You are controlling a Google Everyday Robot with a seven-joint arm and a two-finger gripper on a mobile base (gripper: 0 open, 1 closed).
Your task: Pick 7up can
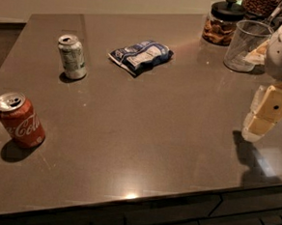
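The 7up can (72,57), silvery-white with green markings and a silver top, stands upright at the back left of the brown counter (144,134). My gripper (260,124) hangs at the far right, above the counter's right side, far from the can. It holds nothing that I can see.
A red Coca-Cola can (19,120) stands at the front left. A blue and white snack bag (141,56) lies behind the middle. A glass jar with a black lid (222,23) and a clear plastic cup (246,45) stand at the back right. Drawers run below the front edge.
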